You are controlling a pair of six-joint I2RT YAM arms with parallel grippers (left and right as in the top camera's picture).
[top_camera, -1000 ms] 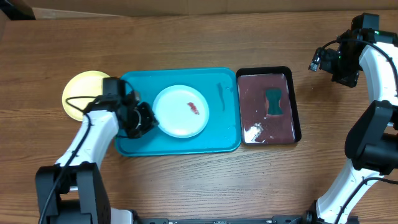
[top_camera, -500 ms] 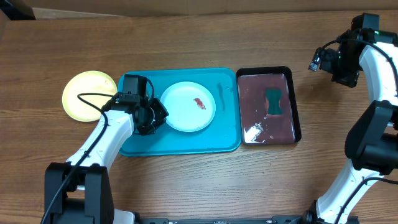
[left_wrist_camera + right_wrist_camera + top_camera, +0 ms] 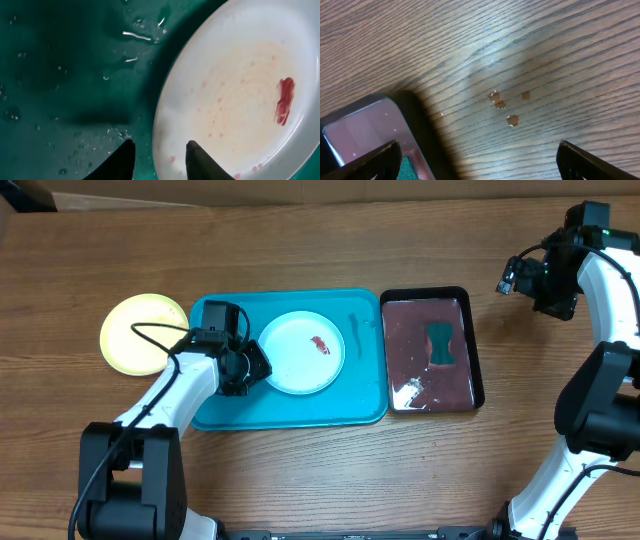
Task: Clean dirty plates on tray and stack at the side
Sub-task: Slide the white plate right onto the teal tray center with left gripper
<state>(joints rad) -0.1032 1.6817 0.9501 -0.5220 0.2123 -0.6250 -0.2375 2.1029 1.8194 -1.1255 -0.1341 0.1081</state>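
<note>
A white plate [image 3: 300, 352] with a red-brown smear [image 3: 320, 345] lies in the middle of the turquoise tray [image 3: 290, 408]. A yellow-green plate [image 3: 135, 335] sits on the table to the left of the tray. My left gripper [image 3: 247, 368] is at the white plate's left edge. In the left wrist view its jaws [image 3: 160, 156] stand apart across the rim of the white plate [image 3: 235, 100], one finger over the wet tray [image 3: 60, 75], the other over the plate. My right gripper [image 3: 517, 277] hovers wide open and empty over bare wood at the far right [image 3: 480, 160].
A black tray [image 3: 476, 350] of reddish water holds a green sponge [image 3: 441, 343] just right of the turquoise tray. The right wrist view shows that black tray's corner [image 3: 415, 130] and a few brown drops [image 3: 500, 105] on the wood.
The left gripper nudged the white plate a little to the right on the tray, then its jaws opened across the rim and are now closing on it. The right arm has not moved.
</note>
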